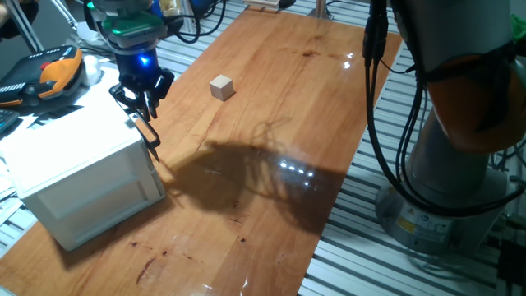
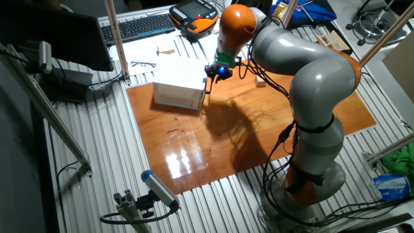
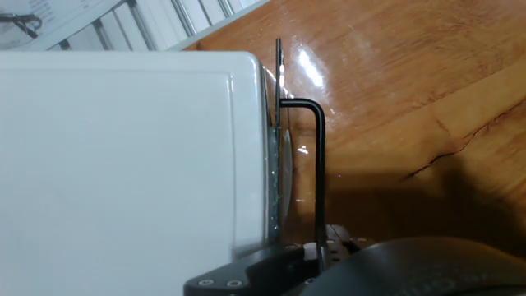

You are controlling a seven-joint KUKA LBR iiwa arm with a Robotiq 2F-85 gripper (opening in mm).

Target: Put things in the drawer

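The small beige wooden cube point(image 1: 221, 86) lies on the wooden table, apart from the cabinet; it also shows in the other fixed view point(image 2: 260, 81). The white cabinet point(image 1: 74, 177) stands at the table's left end with its drawer point(image 3: 280, 156) pushed in, only a thin gap showing. My gripper point(image 1: 147, 113) hangs over the cabinet's front top edge, at the far end of the black bar handle point(image 1: 149, 131). In the hand view the handle point(image 3: 320, 164) runs down between my fingers point(image 3: 255, 270), which are closing around it. The cube is out of the hand view.
An orange and black pendant point(image 1: 49, 74) and cables lie behind the cabinet, off the table. The arm's grey base point(image 1: 444, 181) stands to the right of the table. A keyboard point(image 2: 139, 26) sits at the back on the slatted bench.
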